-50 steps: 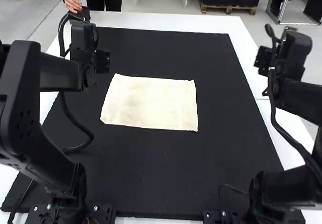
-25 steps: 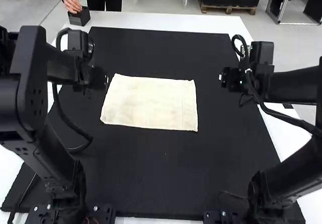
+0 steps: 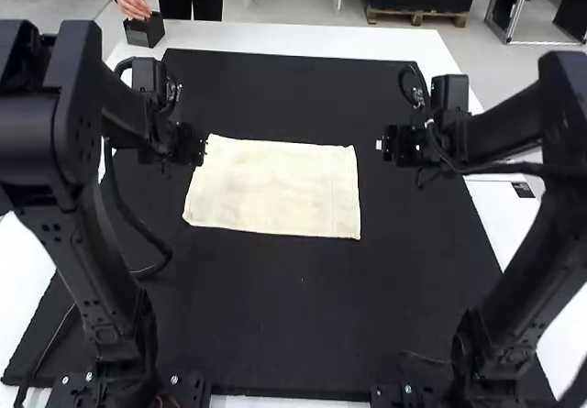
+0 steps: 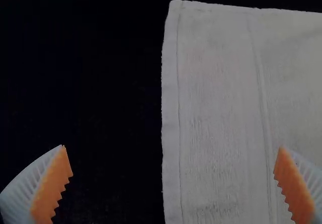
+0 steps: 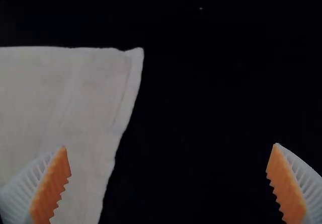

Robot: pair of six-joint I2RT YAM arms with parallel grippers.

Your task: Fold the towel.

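Left end effector [image 4: 172, 147] is spread wide and grips nothing; it hangs by the towel's far left corner, with the cloth just to its right. Its partner, the right end effector [image 5: 170, 146], is also parted wide and holds nothing, off the towel's right side near the far corner, so the cloth lies to its left. The left arm [image 3: 78, 105] has its end effector nearer the cloth; that of the right arm [image 3: 509, 124] stands a little apart from it.

Around the towel on every side, the white counter [image 3: 275, 39] carries a black mat [image 3: 303, 316], and the mat lies directly under the cloth. The pale towel [image 3: 275, 188] lies flat, its long axis running left to right, roughly from one end effector toward the other. Whether it is one layer or more cannot be told. The next move probably calls for each end effector to come down on its own side edge of the towel. Beyond the towel's far left corner, a small black box [image 3: 144, 32] sits at the counter's edge; its contents cannot be made out.
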